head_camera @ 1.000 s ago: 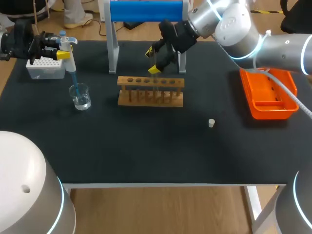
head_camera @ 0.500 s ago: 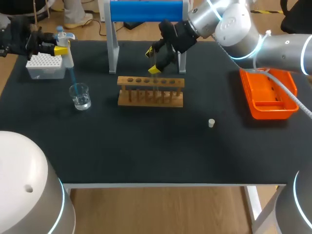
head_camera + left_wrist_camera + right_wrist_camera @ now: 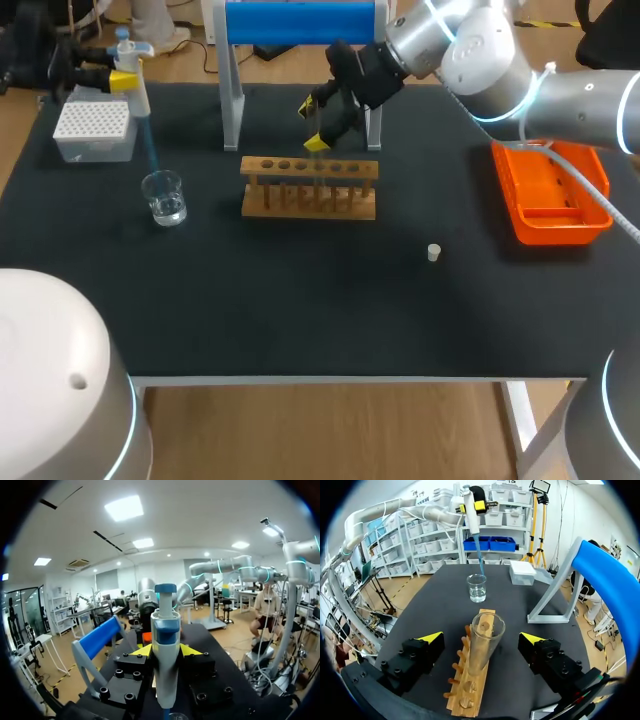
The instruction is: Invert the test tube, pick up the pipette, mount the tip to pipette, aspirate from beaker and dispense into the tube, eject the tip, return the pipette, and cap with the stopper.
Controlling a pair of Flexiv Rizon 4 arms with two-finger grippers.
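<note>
My left pincer [image 3: 165, 651] clamps the tipped pipette [image 3: 166, 625] above the beaker [image 3: 164, 197], while my right pincer [image 3: 481, 639] stands open around the upright test tube [image 3: 487, 625] in the rack [image 3: 310, 187]; dispensing, ejecting, returning and capping are, I judge, left.

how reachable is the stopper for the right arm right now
Probably yes. The stopper lies alone on bare table, nearer the front edge than the rack. The right gripper is open around the tube, not clamped on it, so it looks free to go.

Lab bench: wooden test-tube rack [image 3: 309, 186], glass beaker [image 3: 164, 198], pipette [image 3: 138, 98], tip box [image 3: 94, 128] on black table [image 3: 300, 300].
</note>
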